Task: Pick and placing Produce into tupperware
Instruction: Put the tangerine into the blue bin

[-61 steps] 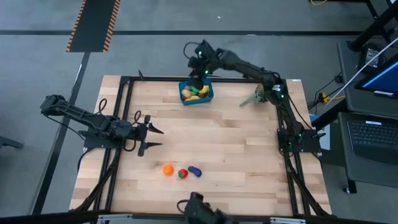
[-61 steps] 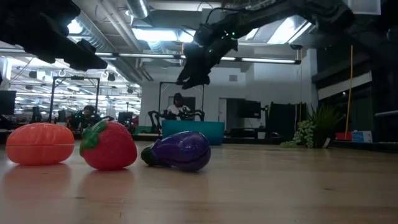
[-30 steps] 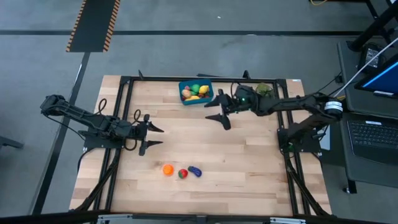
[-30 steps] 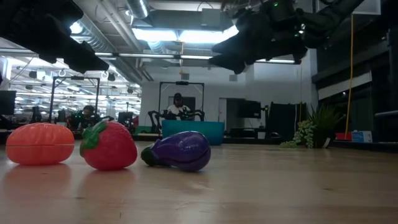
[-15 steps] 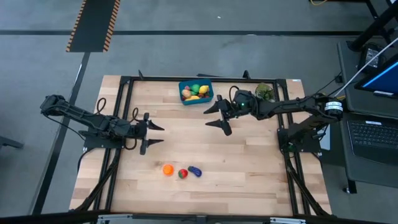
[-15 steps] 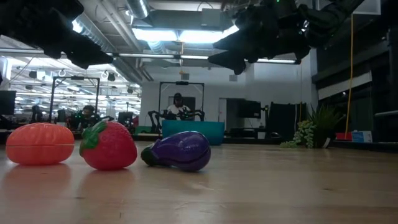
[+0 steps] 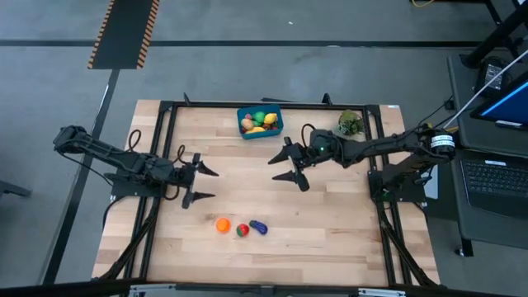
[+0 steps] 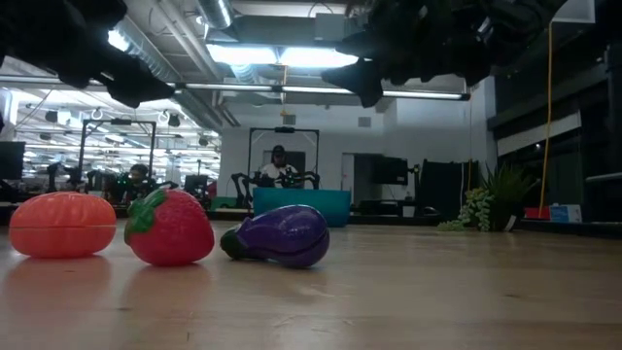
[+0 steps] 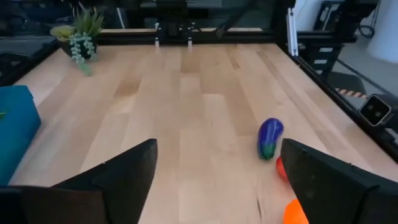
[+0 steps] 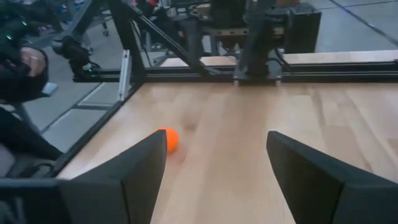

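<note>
The blue tupperware (image 7: 260, 121) stands at the table's far edge with several produce pieces inside. An orange (image 7: 222, 224), a red strawberry (image 7: 242, 230) and a purple eggplant (image 7: 259, 227) lie in a row on the wood near the front edge. The low view shows the same orange (image 8: 63, 225), strawberry (image 8: 170, 228) and eggplant (image 8: 277, 236) up close. My left gripper (image 7: 210, 185) hovers open at the table's left, above and behind the row. My right gripper (image 7: 275, 169) hovers open over the table's middle, between the tupperware and the row.
A leafy green plant sprig (image 7: 351, 124) sits at the far right corner. A black metal frame (image 7: 165, 165) runs around the tabletop. Bare wood lies between the two grippers and around the three loose pieces. People sit in the room beyond the table (image 8: 279, 165).
My right gripper has swung away from the tupperware toward the table's near edge and slightly right, staying open above the wood. My left gripper has stayed in place and opened wider. The produce has not moved.
</note>
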Controlling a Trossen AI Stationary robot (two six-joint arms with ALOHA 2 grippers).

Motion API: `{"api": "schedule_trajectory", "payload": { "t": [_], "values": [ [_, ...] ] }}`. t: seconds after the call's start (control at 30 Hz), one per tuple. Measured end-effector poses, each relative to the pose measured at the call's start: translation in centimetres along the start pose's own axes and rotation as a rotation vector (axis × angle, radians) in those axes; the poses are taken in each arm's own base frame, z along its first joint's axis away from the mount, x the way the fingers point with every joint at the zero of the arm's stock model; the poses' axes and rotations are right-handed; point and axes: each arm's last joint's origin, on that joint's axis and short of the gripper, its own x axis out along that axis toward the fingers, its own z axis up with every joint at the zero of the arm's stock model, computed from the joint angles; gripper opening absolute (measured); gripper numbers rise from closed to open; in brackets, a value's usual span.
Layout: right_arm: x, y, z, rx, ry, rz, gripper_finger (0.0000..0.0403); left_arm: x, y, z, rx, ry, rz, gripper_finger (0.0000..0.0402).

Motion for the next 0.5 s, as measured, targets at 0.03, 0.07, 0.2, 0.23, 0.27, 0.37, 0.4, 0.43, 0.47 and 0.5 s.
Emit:
{"api": "schedule_trajectory", "payload": {
  "t": [0.03,0.07,0.2,0.23,0.27,0.37,0.4,0.43,0.47,0.5],
  "values": [
    [0.1,0.2,0.0,0.003,-0.003,-0.001,0.0278,0.1,0.0,-0.1,0.002,0.004,0.002,0.0338],
    [0.2,0.4,0.0,0.007,-0.005,-0.009,0.0278,0.1,0.0,-0.1,0.003,0.007,0.009,0.0342],
    [0.5,1.1,0.0,0.014,-0.004,-0.036,0.0278,0.2,0.1,-0.1,0.007,0.012,0.028,0.0348],
    [0.6,1.3,0.0,0.013,-0.004,-0.036,0.0278,0.2,0.1,-0.2,0.005,0.022,0.036,0.0347],
    [0.7,1.5,0.0,0.011,-0.003,-0.032,0.0278,0.2,0.1,-0.5,0.007,0.048,0.042,0.0346],
    [0.8,1.9,0.0,0.007,-0.005,-0.019,0.0278,0.4,0.2,-1.6,-0.03,0.154,0.067,0.0343],
    [0.9,2.1,0.0,0.006,-0.004,-0.014,0.0278,0.5,0.2,-1.9,-0.05,0.182,0.076,0.0342],
    [0.9,2.2,-0.1,0.007,-0.003,-0.01,0.0278,0.6,0.2,-2.0,-0.071,0.2,0.081,0.0342],
    [1.0,2.3,-0.1,0.007,-0.003,-0.006,0.0278,0.8,0.2,-2.2,-0.08,0.214,0.083,0.0342],
    [1.0,2.5,-0.1,0.007,-0.002,-0.002,0.0278,1.0,0.1,-2.4,-0.076,0.232,0.084,0.0342]
  ]
}}
